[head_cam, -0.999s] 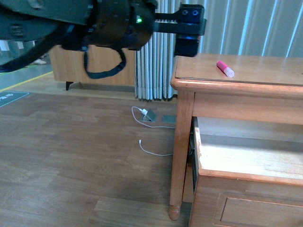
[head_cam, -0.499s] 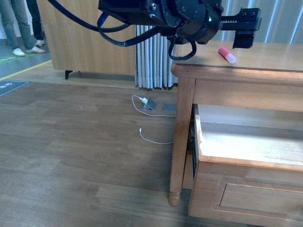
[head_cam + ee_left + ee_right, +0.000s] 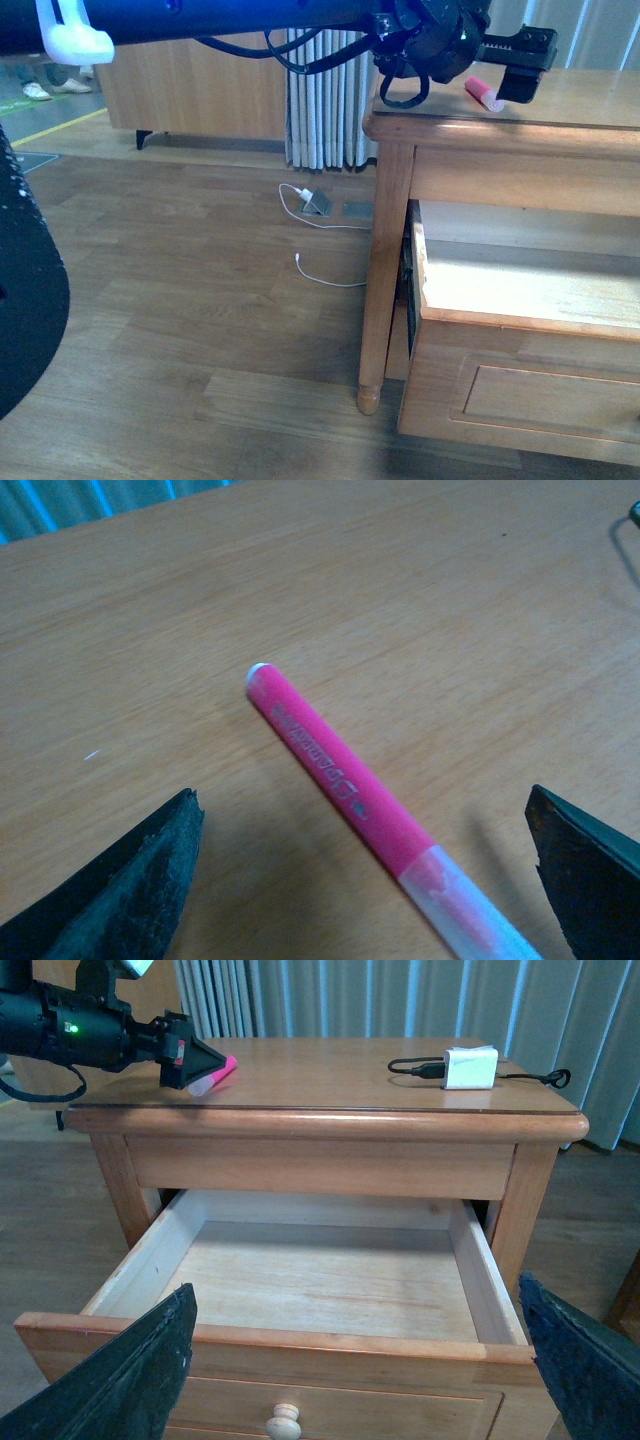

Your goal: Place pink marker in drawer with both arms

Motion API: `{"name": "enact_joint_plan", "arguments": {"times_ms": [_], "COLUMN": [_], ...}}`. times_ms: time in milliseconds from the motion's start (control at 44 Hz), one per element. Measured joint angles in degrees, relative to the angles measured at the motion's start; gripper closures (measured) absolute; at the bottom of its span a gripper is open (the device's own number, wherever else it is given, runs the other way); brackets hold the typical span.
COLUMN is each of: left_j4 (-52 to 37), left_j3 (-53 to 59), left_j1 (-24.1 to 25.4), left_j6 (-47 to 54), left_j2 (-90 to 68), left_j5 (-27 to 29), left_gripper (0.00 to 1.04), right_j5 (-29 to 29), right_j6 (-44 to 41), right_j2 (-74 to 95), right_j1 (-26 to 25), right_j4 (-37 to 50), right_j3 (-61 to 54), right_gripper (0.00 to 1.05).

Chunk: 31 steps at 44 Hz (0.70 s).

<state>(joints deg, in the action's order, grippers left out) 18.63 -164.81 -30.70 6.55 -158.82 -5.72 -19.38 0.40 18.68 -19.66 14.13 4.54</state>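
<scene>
The pink marker (image 3: 483, 93) lies flat on the dresser top (image 3: 600, 115), near its left end. My left gripper (image 3: 508, 82) is open and hovers right over it. In the left wrist view the marker (image 3: 330, 770) lies between the two spread fingertips (image 3: 150, 880), untouched, with its pale cap toward the camera. The upper drawer (image 3: 520, 325) is pulled out and open, with nothing in it. My right gripper (image 3: 355, 1300) is open in front of the drawer (image 3: 270, 1340), above its round knob (image 3: 284, 1420). That view also shows the marker (image 3: 215, 1075) and the left gripper (image 3: 185, 1060).
A white charger block (image 3: 470, 1066) with a black cable lies on the far right of the dresser top (image 3: 340, 1085). A white cable and adapter (image 3: 320, 205) lie on the wooden floor. Curtains hang behind. A black robot part (image 3: 20, 300) fills the left edge.
My left arm has reached right across the dresser top, and its gripper now sits over the pink marker. The front view has shifted a little. The marker has not moved.
</scene>
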Motion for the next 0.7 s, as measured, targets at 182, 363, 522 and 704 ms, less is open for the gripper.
{"name": "enact_joint_plan", "arguments": {"times_ms": [182,363,522,704], "left_j4": [2.7,5.7,7.6,8.5], "left_j3": [-0.5,-0.5,-1.2,-1.4], "left_j1": [-1.0,-1.0,-0.8,-0.7], "left_j6": [-0.1,-0.1,0.1,0.3], "left_j2": [-0.3,-0.4,-0.4,-0.4], "left_j5": [1.4,3.2,4.3,5.0], "left_gripper": [0.06,0.32,0.56,0.76], "right_j5": [0.0,0.0,0.0,0.0], "right_j6": [0.0,0.0,0.0,0.0], "right_j2": [0.0,0.0,0.0,0.0], "right_j1": [0.0,0.0,0.0,0.0], "right_j4": [0.0,0.0,0.0,0.0], "right_j3": [0.0,0.0,0.0,0.0], "right_gripper": [0.08,0.08,0.08,0.08]}}
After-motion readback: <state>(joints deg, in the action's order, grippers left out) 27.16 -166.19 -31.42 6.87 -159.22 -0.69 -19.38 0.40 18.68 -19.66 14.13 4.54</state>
